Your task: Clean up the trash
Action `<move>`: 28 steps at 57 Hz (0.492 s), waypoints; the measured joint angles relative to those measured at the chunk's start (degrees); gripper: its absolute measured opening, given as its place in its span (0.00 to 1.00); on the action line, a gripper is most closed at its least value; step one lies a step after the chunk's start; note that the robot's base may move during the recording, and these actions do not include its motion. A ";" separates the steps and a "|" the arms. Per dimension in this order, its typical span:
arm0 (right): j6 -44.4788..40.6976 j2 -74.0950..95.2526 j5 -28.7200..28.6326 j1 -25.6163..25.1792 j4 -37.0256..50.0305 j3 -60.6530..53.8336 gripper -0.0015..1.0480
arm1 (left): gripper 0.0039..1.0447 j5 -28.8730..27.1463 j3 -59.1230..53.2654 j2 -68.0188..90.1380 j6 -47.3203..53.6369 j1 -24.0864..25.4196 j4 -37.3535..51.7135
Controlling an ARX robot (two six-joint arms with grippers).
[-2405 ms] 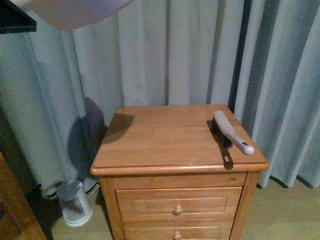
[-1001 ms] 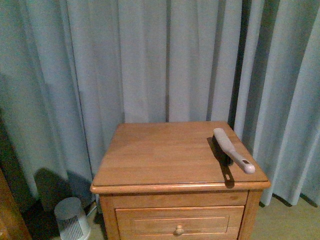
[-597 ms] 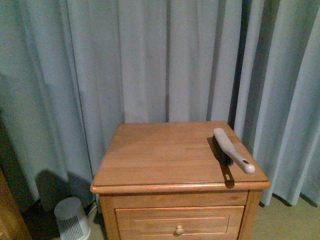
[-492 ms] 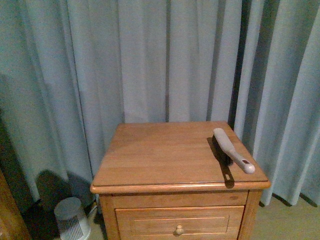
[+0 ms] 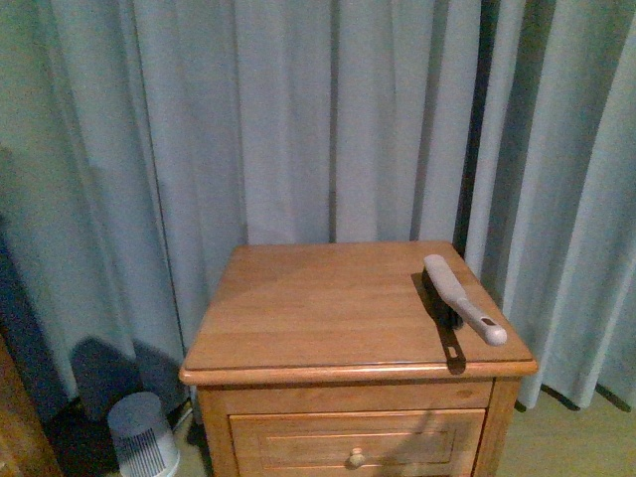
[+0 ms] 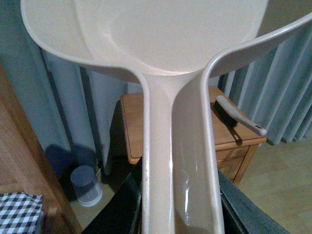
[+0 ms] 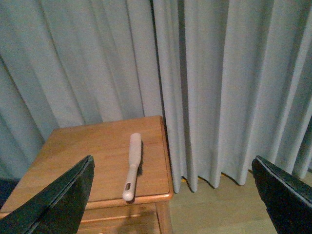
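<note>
Left jaws clamp dustpan (image 6: 168, 48) handle; right jaws spread wide (empty), well apart from brush (image 7: 132, 163) on nightstand (image 5: 318, 308).

Dustpan (image 6: 175, 73): pale, glossy plastic, gripped by its handle between the left fingers (image 6: 119, 207), held in the air with the scoop away from the wrist. No contents can be made out in it.

Brush (image 5: 462, 296): light grey handle, dark bristles. It lies flat on the nightstand (image 5: 308, 318) near the right edge, handle end at the front right corner.
</note>
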 joint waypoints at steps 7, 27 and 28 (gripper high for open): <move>0.20 15.96 -0.02 -2.60 0.66 11.74 0.93 | 0.26 -0.04 0.00 0.00 -0.02 0.00 0.00; 2.21 52.92 2.91 4.68 -2.75 35.60 0.93 | 0.26 -0.02 0.00 0.00 -0.04 0.04 0.00; 2.23 54.36 2.95 5.55 -2.99 36.26 0.93 | 0.26 -0.02 0.00 0.00 -0.02 0.04 0.00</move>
